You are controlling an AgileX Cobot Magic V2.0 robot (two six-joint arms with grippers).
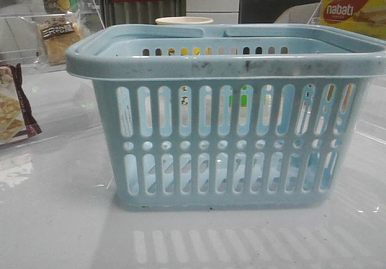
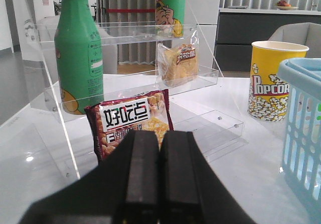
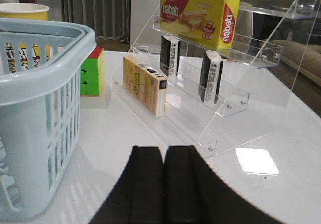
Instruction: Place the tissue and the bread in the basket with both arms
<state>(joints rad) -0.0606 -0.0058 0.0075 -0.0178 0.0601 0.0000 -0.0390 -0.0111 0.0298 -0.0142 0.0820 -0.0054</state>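
The light blue slotted basket (image 1: 224, 67) stands mid-table; its side also shows in the left wrist view (image 2: 303, 133) and the right wrist view (image 3: 35, 78). The bread (image 2: 176, 62), a clear bag with a dark brown label, sits on a clear acrylic shelf left of the basket, also in the front view (image 1: 59, 40). Two small dark packs, the tissue (image 3: 169, 53) and one like it (image 3: 211, 76), stand on edge on the right-hand acrylic shelf. My left gripper (image 2: 159, 139) is shut and empty, short of the left shelf. My right gripper (image 3: 164, 152) is shut and empty, short of the right shelf.
On the left shelf are a green bottle (image 2: 77, 48) and a maroon-edged cracker packet (image 2: 133, 121). A popcorn cup (image 2: 273, 81) stands behind the basket. The right shelf holds a yellow Nabati box (image 3: 198, 13) and a pale carton (image 3: 145, 83). A colour cube (image 3: 93, 71) sits beside the basket.
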